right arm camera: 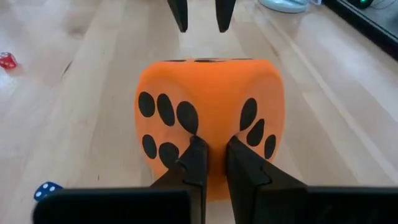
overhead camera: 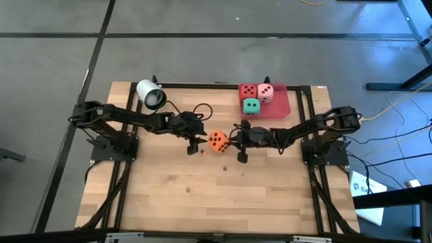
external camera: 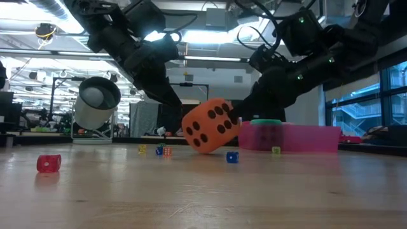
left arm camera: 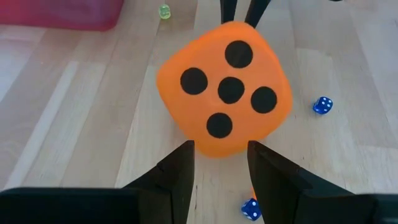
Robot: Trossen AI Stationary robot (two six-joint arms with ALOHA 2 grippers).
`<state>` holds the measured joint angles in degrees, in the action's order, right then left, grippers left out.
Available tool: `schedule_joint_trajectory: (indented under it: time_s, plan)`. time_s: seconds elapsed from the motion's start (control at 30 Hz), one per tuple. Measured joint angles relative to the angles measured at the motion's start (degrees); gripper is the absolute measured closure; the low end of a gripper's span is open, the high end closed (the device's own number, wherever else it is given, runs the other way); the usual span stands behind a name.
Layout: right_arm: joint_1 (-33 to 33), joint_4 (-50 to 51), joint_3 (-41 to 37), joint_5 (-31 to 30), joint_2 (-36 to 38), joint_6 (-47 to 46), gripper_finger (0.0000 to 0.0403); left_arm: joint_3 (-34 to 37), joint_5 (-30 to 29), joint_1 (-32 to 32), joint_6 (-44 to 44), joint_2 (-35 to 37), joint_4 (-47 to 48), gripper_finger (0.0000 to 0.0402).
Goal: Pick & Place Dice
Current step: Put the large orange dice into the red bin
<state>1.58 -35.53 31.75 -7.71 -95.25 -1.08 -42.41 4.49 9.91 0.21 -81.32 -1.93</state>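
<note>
**Obs:** Entry. Where is the die, and who has it?

**Op:** The orange die (overhead camera: 217, 140) is at mid-table, between my two claws. The right claw (right arm camera: 211, 149) pinches it. Its fingers are pressed nearly together on one soft edge, between the six face and the three face. The low view shows the cube tilted, with one corner down at the wood. I can't tell whether that corner touches.

**Obs:** Left claw?

**Op:** The left claw (left arm camera: 221, 152) is spread and holds nothing. Its tips are just short of the five face, on the side opposite my right claw. The two claws face each other along one line through the die.

**Obs:** Which way does it go?

**Op:** The tray (overhead camera: 290, 108) lies toward the far edge, on the right arm's side. The red die (overhead camera: 248, 90), pink die (overhead camera: 266, 93) and green die (overhead camera: 251, 106) are packed at the tray's end nearest mid-table. The tray is near the right claw and across the die from the left, so I judge the right arm should carry it. The cube has no long axis to mind.

**Obs:** Risk?

**Op:** The pinch is on an edge only, so the soft body may swing or slip. I would lift it clear of the left tips before swinging toward the tray, and aim for the bare end beyond the other three.
</note>
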Motion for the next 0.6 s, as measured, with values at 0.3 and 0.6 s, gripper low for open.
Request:
schedule_joint_trajectory:
  time_s: [0.3, 0.6]
  plan:
    - [0.0, 0.5, 0.0, 1.2, -1.7, -1.3, 0.0395, 0.0, 0.0, 0.0, 0.0, 0.0, 0.0, 0.0258]
    - [0.0, 1.6, 0.0, 3.1, -1.8, -2.7, 0.0399, 0.0, 0.2, 0.0, -2.3, -0.3, -0.1, 0.0258]
